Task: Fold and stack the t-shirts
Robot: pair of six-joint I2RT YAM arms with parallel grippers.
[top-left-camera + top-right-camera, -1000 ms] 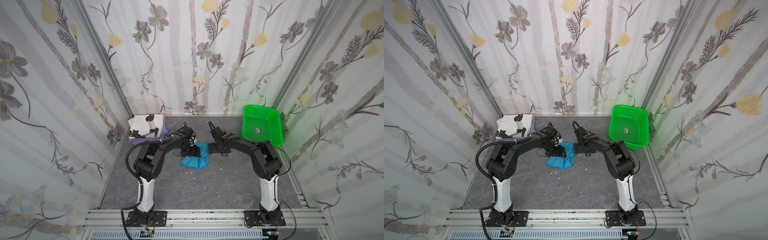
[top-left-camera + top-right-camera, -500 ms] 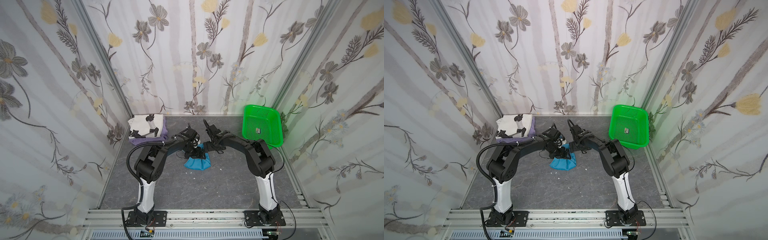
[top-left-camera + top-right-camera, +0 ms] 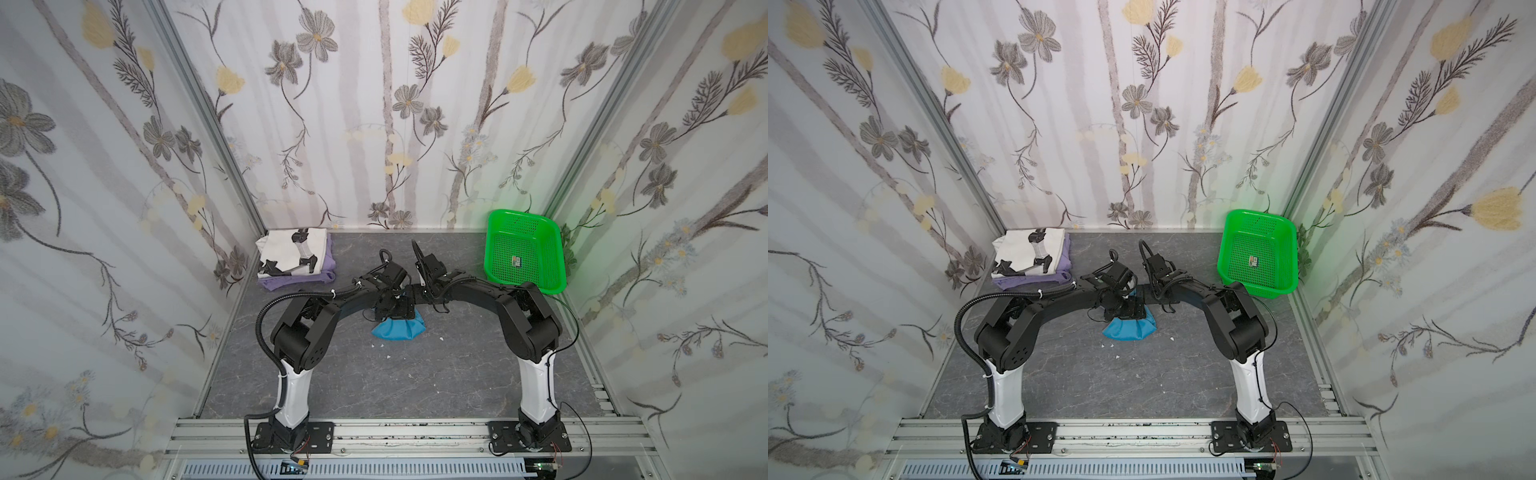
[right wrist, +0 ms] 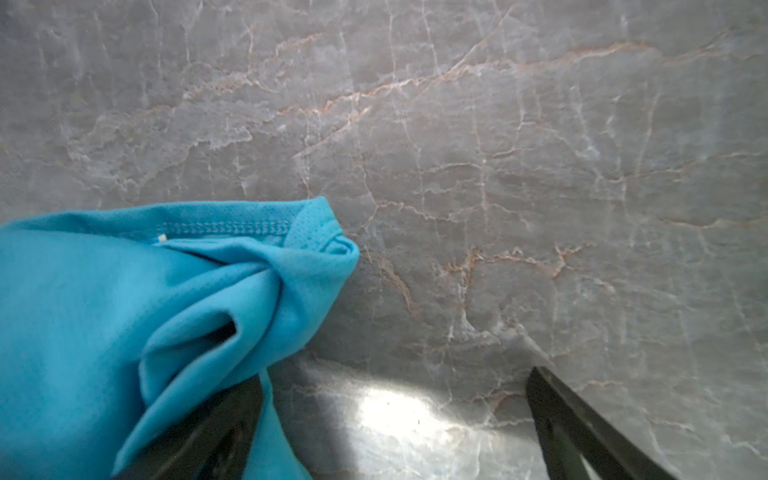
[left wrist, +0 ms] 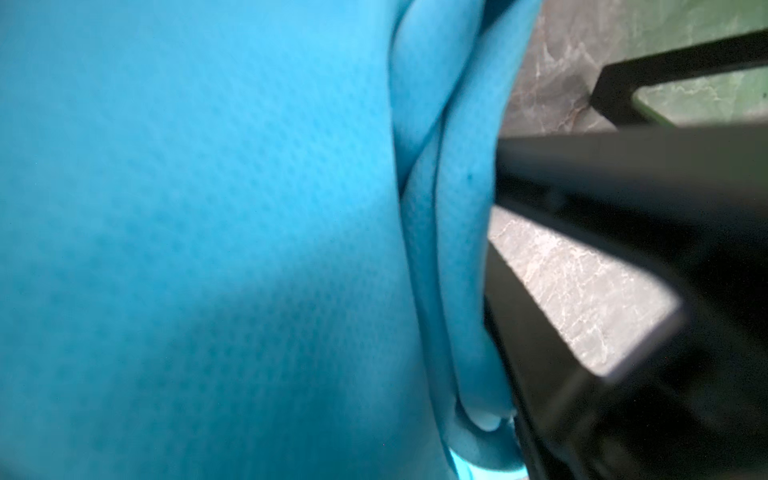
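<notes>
Teal-blue t-shirt [image 3: 398, 330] bunched smaller — left gripper [image 3: 394, 308], right gripper [image 4: 395, 449] now closer.

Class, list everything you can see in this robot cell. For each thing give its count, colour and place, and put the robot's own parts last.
teal t-shirt: one, teal-blue, crumpled at mid-table
white t-shirt: one, white with black-grey prints, folded on the lavender one, back left corner
lavender t-shirt: one, lavender, bottom of that stack
basket: one, green, back right corner
label: one, small, colours unclear, inside the basket
scraps: a few, white, on the table by the teal t-shirt
table: one, grey marbled
walls: three, floral paper
arms: two, black and white, bases at the front
left tool: one, black, at the teal t-shirt, state unclear
right tool: one, black, open, teal cloth over one finger
</notes>
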